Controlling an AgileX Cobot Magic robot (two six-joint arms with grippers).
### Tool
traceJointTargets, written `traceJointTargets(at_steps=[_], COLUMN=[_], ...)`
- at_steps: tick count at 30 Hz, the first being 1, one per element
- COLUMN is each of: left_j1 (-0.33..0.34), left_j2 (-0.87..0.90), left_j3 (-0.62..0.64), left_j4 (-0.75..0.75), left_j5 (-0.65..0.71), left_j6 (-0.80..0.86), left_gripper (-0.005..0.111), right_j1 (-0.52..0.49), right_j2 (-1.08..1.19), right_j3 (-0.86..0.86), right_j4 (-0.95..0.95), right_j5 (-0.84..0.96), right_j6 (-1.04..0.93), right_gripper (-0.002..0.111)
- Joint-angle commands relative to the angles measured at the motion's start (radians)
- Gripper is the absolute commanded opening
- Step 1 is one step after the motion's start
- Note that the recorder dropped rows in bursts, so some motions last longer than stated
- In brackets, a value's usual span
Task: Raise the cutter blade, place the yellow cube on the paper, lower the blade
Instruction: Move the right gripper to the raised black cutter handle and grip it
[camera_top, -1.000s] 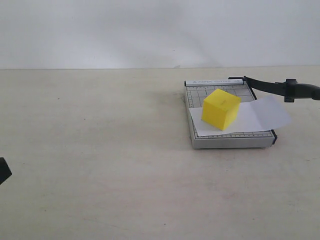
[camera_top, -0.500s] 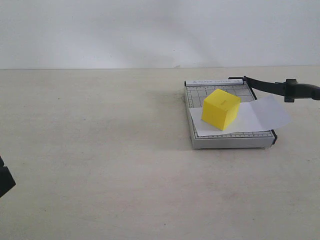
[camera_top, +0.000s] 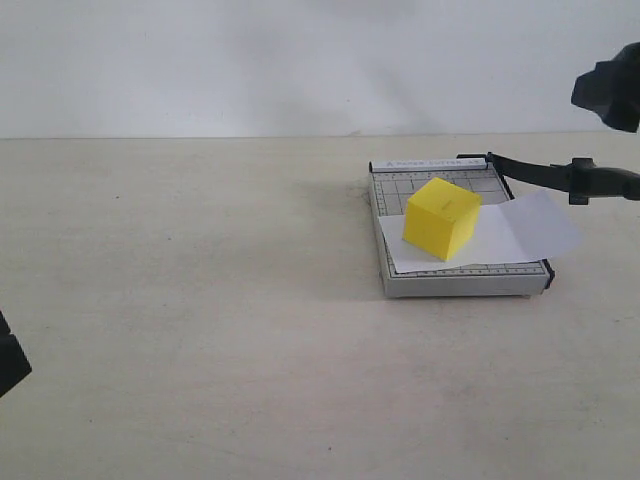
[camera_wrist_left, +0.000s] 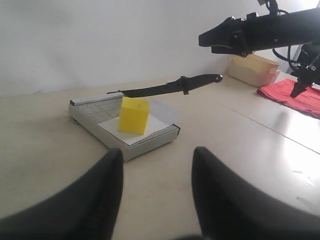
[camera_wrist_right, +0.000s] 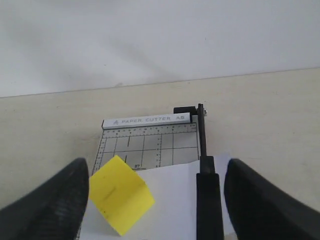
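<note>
The yellow cube (camera_top: 442, 217) rests on the white paper (camera_top: 530, 232), which lies across the grey cutter board (camera_top: 440, 282). The cutter blade (camera_top: 545, 173) stands raised at a low angle, its thick handle (camera_top: 603, 182) out past the board's right side. My right gripper (camera_wrist_right: 157, 166) hovers open to the right of the board, the cube (camera_wrist_right: 120, 196) and the blade handle (camera_wrist_right: 208, 200) showing between its fingers, touching neither. In the exterior view part of the right arm (camera_top: 611, 95) shows at top right. My left gripper (camera_wrist_left: 156, 161) is open and empty, well above the table and far from the board (camera_wrist_left: 95, 112).
Seen from the left wrist, a cardboard box (camera_wrist_left: 253, 69) and a red cloth (camera_wrist_left: 295, 94) sit beyond the cutter, and the right arm (camera_wrist_left: 260, 32) reaches over the blade (camera_wrist_left: 165, 89). The left gripper's tip (camera_top: 8, 362) shows at the table's lower left edge.
The right arm has come into the exterior view at the top right, above the blade handle. The left gripper has shifted slightly. Cube, paper and blade have not moved.
</note>
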Motion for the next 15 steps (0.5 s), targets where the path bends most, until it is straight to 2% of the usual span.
traceJointTargets(at_steps=[1, 4, 7, 9, 15], left_j1=[-0.005, -0.005, -0.005, -0.005, -0.005], left_j2=[-0.002, -0.002, -0.002, -0.002, -0.002], left_j3=[0.004, 0.004, 0.004, 0.004, 0.004], left_j4=[-0.002, -0.002, -0.002, -0.002, -0.002], left_j5=[0.009, 0.009, 0.009, 0.009, 0.009], left_j6=[-0.020, -0.020, -0.020, -0.020, -0.020], left_gripper=[0.042, 0.042, 0.042, 0.042, 0.042], right_j1=[0.003, 0.003, 0.003, 0.003, 0.003], right_j2=[0.045, 0.049, 0.049, 0.049, 0.049], right_j3=[-0.039, -0.039, -0.039, -0.039, -0.039], right_j4=[-0.077, -0.310, -0.687, -0.852, -0.881], right_j5=[0.011, 0.074, 0.189, 0.237, 0.254], right_j6=[0.072, 0.292, 0.629, 0.775, 0.804], right_gripper=[0.071, 0.071, 0.071, 0.071, 0.071])
